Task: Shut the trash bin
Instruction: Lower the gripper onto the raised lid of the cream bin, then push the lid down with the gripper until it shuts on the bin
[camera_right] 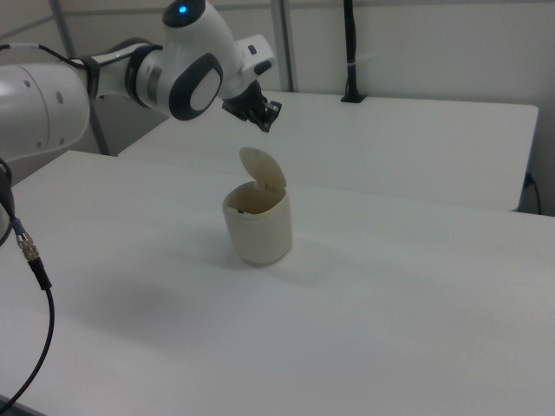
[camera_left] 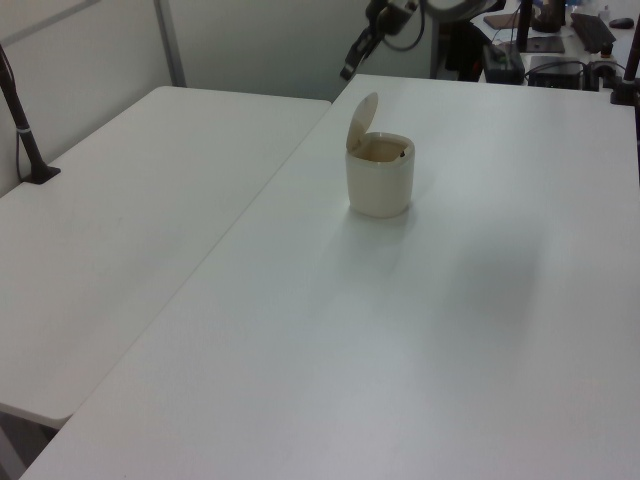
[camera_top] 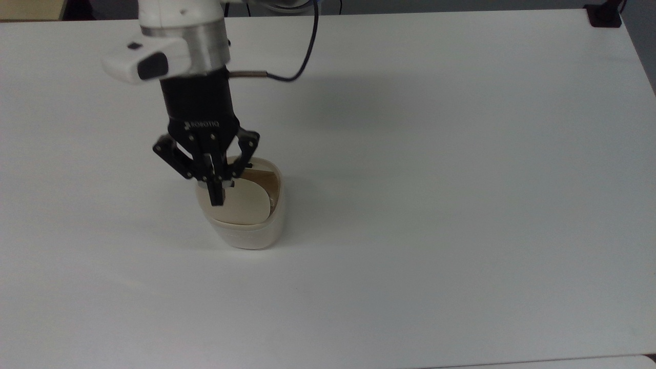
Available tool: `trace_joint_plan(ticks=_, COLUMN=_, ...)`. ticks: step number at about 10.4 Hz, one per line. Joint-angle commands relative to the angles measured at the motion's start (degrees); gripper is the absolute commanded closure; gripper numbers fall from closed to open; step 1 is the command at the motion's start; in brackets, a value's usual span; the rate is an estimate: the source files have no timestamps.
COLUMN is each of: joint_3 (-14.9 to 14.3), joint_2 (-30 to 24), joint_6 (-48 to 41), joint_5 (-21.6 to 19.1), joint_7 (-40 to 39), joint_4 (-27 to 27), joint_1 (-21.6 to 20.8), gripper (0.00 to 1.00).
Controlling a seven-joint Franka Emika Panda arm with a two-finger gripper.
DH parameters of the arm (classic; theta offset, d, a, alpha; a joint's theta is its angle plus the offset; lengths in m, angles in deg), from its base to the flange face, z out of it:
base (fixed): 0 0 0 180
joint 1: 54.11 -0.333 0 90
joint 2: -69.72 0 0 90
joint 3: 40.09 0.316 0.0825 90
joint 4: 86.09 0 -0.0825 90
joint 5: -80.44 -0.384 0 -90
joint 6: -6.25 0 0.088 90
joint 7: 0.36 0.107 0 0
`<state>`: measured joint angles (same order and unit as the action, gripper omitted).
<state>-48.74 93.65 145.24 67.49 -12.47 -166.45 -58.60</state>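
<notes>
1. I have the bin (camera_top: 248, 225) standing upright near the middle of the white tabletop (camera_top: 435, 179), with nothing else on the surface around it.
2. Its lid (camera_right: 263, 170) is raised on the hinge, close to upright; in the top view it leans toward the top view's left, and the tan interior (camera_top: 266, 180) shows on the top view's right.
3. My end effector (camera_top: 215, 197) hangs above the lid with its fingers drawn narrow, tips together, holding nothing. In the right view the end effector (camera_right: 263, 122) sits above and just behind the lid's top edge, apart from it.
4. I judge the step in hand to be the approach for the push; no contact is made yet.
5. To do it well, I would come down behind the lid's outer face near its free edge, far from the hinge, and sweep toward the opening.
6. I would push gently and downward at the end, because a hard sideways shove on so light a bin may slide or tip it.
</notes>
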Motion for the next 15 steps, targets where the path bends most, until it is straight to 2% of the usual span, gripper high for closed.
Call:
trace_joint_plan(ticks=1, joint_3=-0.93, joint_2=3.14, joint_6=0.93, joint_5=1.43, joint_7=1.12, joint_4=2.41, joint_1=-2.01, gripper=0.94)
trace_joint_plan(ticks=3, joint_3=-0.84, joint_2=1.83, joint_6=-0.99, joint_5=3.11, joint_7=2.18, joint_4=1.79, joint_1=-1.84, gripper=0.94)
trace_joint_plan(ticks=7, joint_3=-0.84, joint_2=-1.86, joint_6=-19.24, joint_5=3.2, joint_7=2.01, joint_4=0.56, joint_1=-1.67, gripper=0.98)
trace_joint_plan(ticks=9, joint_3=-0.84, joint_2=-2.83, joint_6=-25.42, joint_5=3.2, joint_7=2.27, joint_4=0.56, joint_1=-1.66, gripper=1.0)
trace_joint_plan(ticks=15, joint_3=-0.58, joint_2=-1.0, joint_6=-25.35, joint_5=5.13, joint_7=2.27, joint_4=-5.16, joint_1=-1.75, gripper=1.0)
